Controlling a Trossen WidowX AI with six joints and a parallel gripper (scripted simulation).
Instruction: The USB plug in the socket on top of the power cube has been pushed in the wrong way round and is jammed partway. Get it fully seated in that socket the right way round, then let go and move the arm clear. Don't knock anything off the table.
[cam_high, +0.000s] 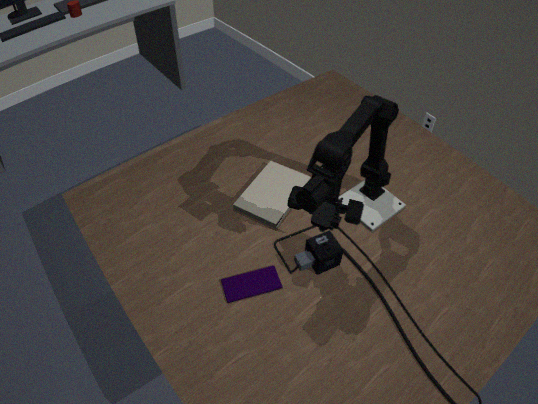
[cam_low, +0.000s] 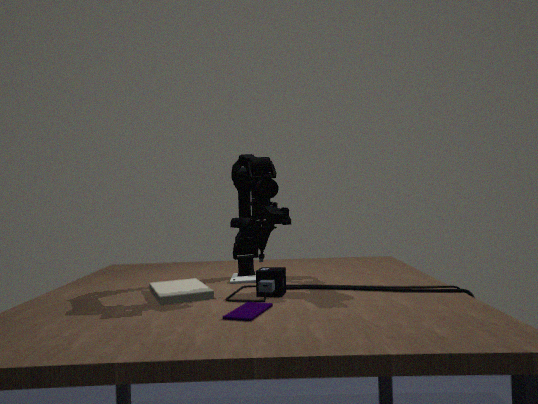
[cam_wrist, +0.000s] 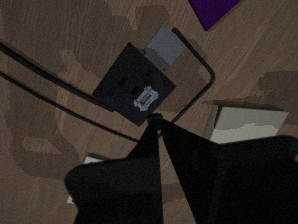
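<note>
The black power cube (cam_high: 325, 254) (cam_low: 279, 284) (cam_wrist: 122, 70) stands on the table. The pale-rimmed socket (cam_high: 321, 239) (cam_wrist: 146, 98) shows on its top face, with no plug in it. My gripper (cam_low: 261, 256) (cam_wrist: 157, 124) is shut, its fingertips pinching a small dark piece, the USB plug (cam_low: 261, 259) (cam_wrist: 155, 116). The fingertips hang above the cube, a little to one side of the socket in the wrist view. Which way round the plug faces cannot be told. In the top view the fingertips are hard to make out.
A grey plug block (cam_high: 304, 259) (cam_low: 266, 286) (cam_wrist: 165, 47) sits in the cube's side, with a looped black cable (cam_high: 282, 257) (cam_wrist: 212, 77). A thicker cable (cam_high: 395, 320) runs off the table. A purple slab (cam_high: 251, 284) (cam_low: 248, 311) and a pale box (cam_high: 270, 192) (cam_low: 181, 287) lie nearby.
</note>
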